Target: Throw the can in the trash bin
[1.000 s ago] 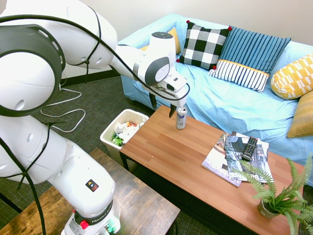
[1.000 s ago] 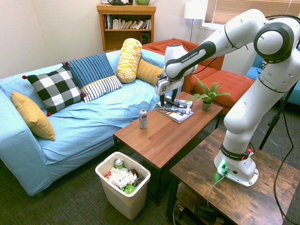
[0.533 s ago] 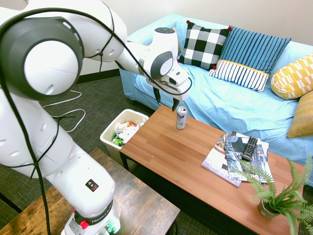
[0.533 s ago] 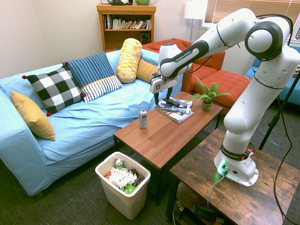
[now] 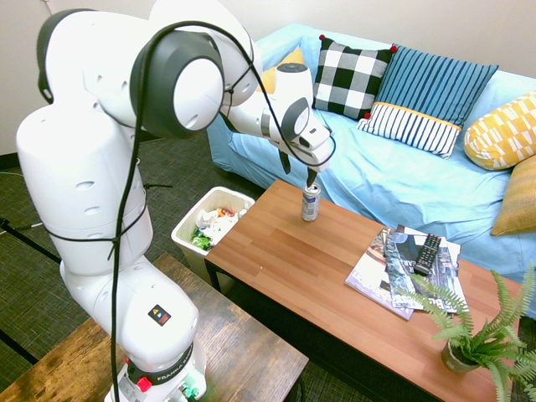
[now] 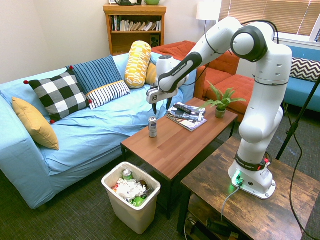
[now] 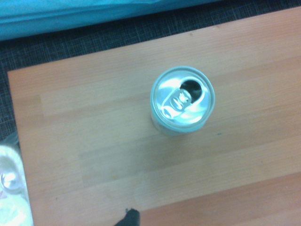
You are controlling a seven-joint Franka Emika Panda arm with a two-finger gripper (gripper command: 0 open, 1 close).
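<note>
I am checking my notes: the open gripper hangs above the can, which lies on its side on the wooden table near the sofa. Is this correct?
Not quite: the can stands upright, not on its side, as the first exterior view shows. The rest holds: the open gripper hangs above it, on the wooden table near the sofa.

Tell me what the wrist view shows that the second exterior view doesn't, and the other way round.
Only the wrist view shows the can's top from above, opened, with its tab. Only the second exterior view shows the open gripper hanging just above the can, plus the sofa, cushions, magazines and potted plant. Both show the can upright on the wooden table and the trash bin, though the wrist view catches only its edge.
</note>
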